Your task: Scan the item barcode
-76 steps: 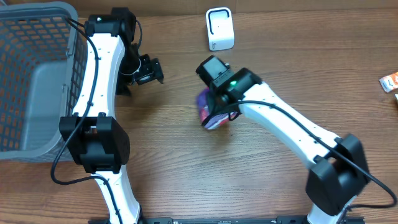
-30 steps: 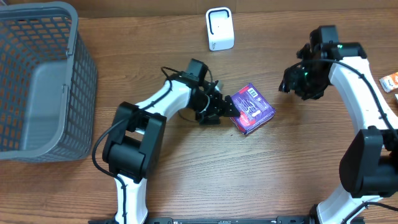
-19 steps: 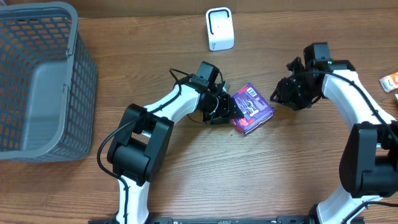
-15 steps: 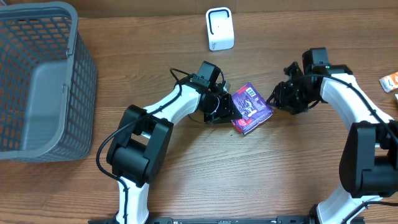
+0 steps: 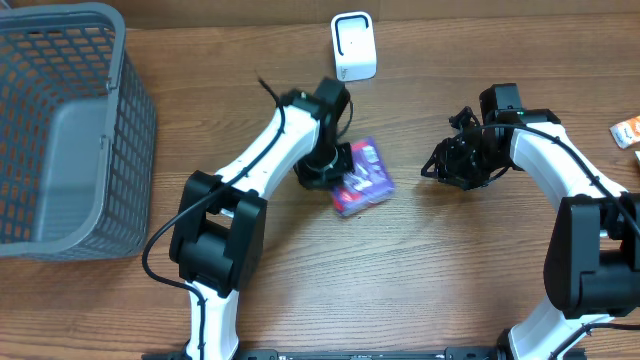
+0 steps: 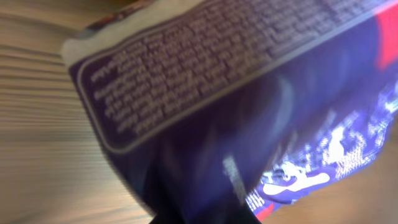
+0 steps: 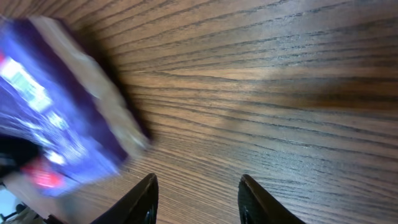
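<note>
Your L gripper point(image 5: 333, 170) is clamped tight on the purple box point(image 5: 364, 183) at mid-table; can't tell if it's lifted. Its fine-print side fills the L wrist cam. Your R gripper point(image 7: 199, 200) hangs part open w/ nothing btwn the fingers, near the box's right but apart. White scanner point(image 5: 353, 46) stands at the table point(image 5: 300, 300) far edge, grey basket point(image 5: 60, 130) far left.

A wooden table point(image 5: 300, 300) carries a grey mesh basket point(image 5: 135, 130) well to the left of the left gripper point(image 5: 335, 168), a white scanner point(image 5: 353, 46) just beyond that gripper, and an orange-and-white packet point(image 5: 627, 131) at the edge, well right of the right gripper point(image 5: 432, 168). Whether the purple box point(image 5: 365, 182) at the left gripper's tip rests on the wood is unclear.
</note>
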Robot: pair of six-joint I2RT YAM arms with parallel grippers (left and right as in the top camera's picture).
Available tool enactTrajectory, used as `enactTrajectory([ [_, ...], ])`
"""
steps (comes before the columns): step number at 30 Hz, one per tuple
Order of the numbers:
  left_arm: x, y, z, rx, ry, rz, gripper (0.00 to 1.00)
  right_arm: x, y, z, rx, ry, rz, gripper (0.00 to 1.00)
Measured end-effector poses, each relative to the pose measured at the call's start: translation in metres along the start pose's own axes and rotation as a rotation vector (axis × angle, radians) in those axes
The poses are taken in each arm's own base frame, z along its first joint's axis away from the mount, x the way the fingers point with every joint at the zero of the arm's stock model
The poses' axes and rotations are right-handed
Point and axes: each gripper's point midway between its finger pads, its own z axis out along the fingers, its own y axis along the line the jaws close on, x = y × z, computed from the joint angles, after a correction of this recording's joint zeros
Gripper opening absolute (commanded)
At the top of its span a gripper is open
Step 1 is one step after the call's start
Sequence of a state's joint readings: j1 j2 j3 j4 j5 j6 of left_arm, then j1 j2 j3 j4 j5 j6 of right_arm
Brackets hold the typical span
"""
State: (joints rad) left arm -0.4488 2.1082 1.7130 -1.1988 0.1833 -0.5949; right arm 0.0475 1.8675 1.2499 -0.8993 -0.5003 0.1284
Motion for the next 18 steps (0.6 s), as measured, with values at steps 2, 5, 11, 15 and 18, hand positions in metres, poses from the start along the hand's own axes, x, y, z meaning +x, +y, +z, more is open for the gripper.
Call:
enactTrajectory([
  [2,-0.016,0.019,-0.026,-0.136,-0.092,-0.003,0.04,0.0,-0.001,0.0,0.004,0.002,0.001,0.45],
  [5,-0.041,0.045,-0.075,-0.328,-0.26,-0.007,0.04,0.0,-0.003,0.0,0.015,0.001,0.002,0.45],
  [11,-0.073,0.085,-0.141,-0.627,-0.517,-0.028,0.04,0.0,-0.005,0.0,0.031,-0.001,0.004,0.45],
  [15,-0.078,0.097,-0.154,-0.728,-0.574,-0.035,0.05,0.0,-0.006,0.0,0.034,-0.001,0.005,0.46],
  [18,-0.076,0.102,-0.153,-0.749,-0.573,-0.051,0.32,0.0,-0.006,0.0,0.033,-0.001,0.005,0.5],
])
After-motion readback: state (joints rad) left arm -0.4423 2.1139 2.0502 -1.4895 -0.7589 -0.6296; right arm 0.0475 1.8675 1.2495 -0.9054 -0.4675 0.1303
